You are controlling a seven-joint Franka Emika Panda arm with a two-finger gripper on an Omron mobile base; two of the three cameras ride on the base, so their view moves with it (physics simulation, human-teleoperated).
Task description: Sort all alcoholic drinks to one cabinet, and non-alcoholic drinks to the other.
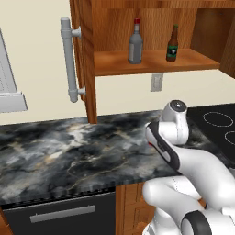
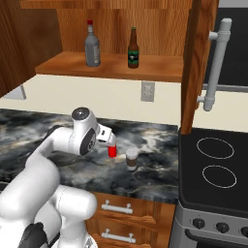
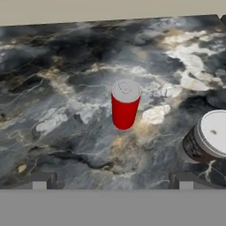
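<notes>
On the shelf of the open reddish-brown wall cabinet [image 1: 151, 64] [image 2: 111, 68] stand the two alcoholic drinks. These are a grey glass bottle with a red cap [image 1: 135, 46] [image 2: 92, 46] and a slimmer brown beer bottle with a green label [image 1: 172, 44] [image 2: 133, 49]. The non-alcoholic drinks rest on the dark marble counter: a small red can [image 2: 112, 151] [image 3: 125, 105] and, to its right, a short brown cup with a pale lid [image 2: 131, 159] [image 3: 209, 137]. My gripper [image 3: 112, 183] [image 2: 108, 140] hovers just above and before the can, open, holding nothing.
The cabinet doors stand swung out, each with a long grey bar handle [image 1: 69, 59] [image 2: 216, 68]. A black stove top [image 2: 215, 164] [image 1: 220, 124] borders the counter on the right. A wall outlet [image 2: 147, 91] sits under the shelf. Drawers [image 2: 116, 208] and a dark appliance front [image 1: 59, 213] lie below the counter.
</notes>
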